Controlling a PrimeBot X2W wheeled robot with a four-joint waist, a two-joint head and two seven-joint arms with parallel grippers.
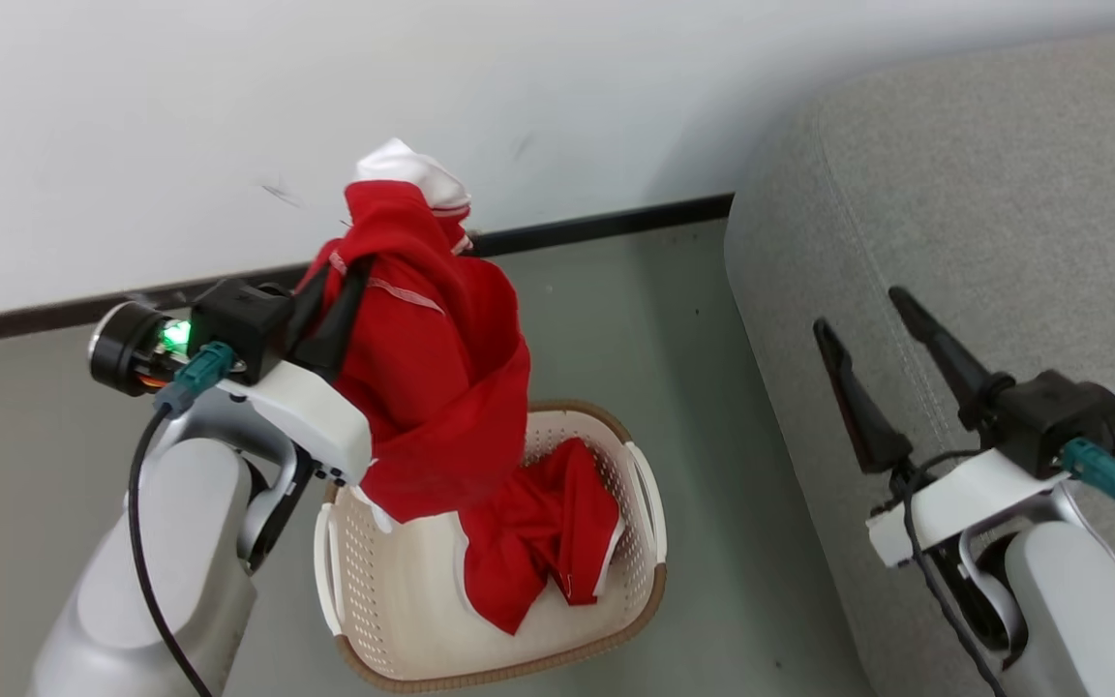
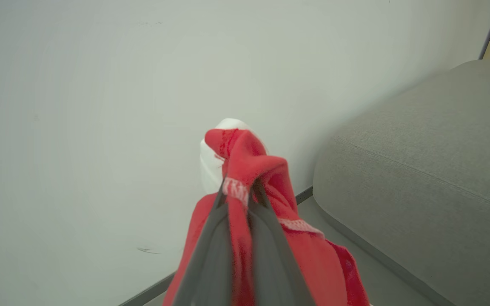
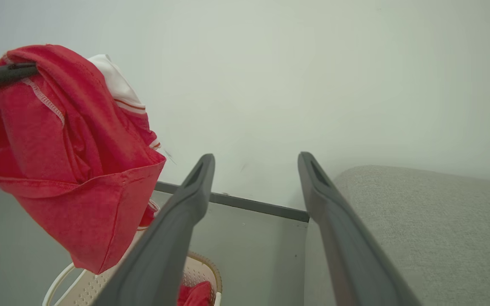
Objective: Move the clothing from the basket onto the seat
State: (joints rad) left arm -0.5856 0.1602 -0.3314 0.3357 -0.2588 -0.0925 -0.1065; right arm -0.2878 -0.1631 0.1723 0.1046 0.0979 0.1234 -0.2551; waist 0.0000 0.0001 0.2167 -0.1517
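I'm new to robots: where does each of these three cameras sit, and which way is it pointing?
Head view: on the head, looking forward and down at the basket, floor and seat; its own left gripper, shut on a lifted red garment, and open right gripper show.
Left wrist view: on the left wrist, looking along its fingers toward the wall and seat.
Right wrist view: on the right wrist, looking between its spread fingers at the wall.
Shared: all three show the red garment and the seat.

Bright red fabric garment [image 1: 432, 368] with white part at its 12 o'clock, second red crumpled garment [image 1: 543, 532] edged white, cream-white perforated plastic basket [image 1: 393, 590] with brown woven-look rim, grey upholstered sofa cushion [image 1: 1003, 194] at 3 o'clock, black skirting strip [image 1: 596, 225]
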